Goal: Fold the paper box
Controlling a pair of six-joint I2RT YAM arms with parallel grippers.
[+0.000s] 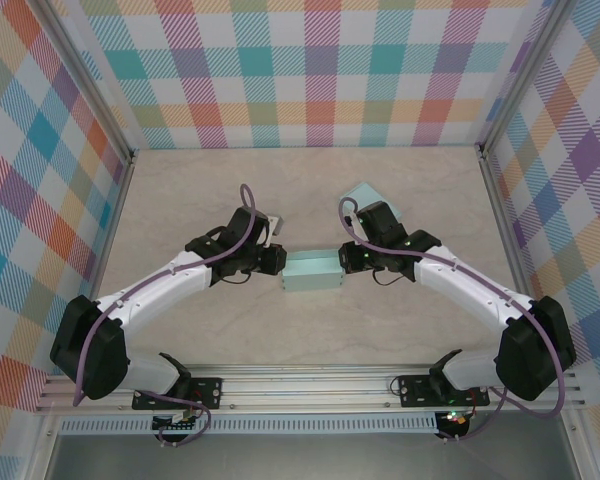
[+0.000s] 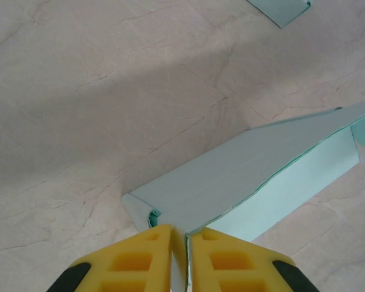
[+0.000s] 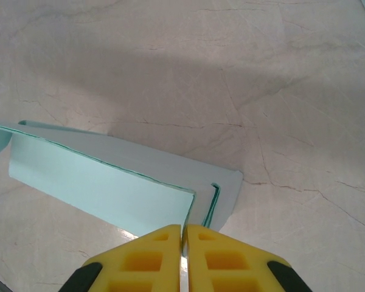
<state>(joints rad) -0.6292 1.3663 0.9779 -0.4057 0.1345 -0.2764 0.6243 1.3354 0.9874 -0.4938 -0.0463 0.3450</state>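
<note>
Mint paper box [image 1: 311,270], pinched at both ends! Left pincer [image 2: 178,234] clamps its left edge, right pincer [image 3: 182,230] its right.

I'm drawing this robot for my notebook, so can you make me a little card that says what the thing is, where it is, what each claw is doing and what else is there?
thing: pale green paper box, partly folded
where: middle of the table, between the two arms
left gripper: pinched shut on the box's end on its side
right gripper: pinched shut on the opposite end
also there: loose paper piece, same colour, farther back, apart from the box
</note>
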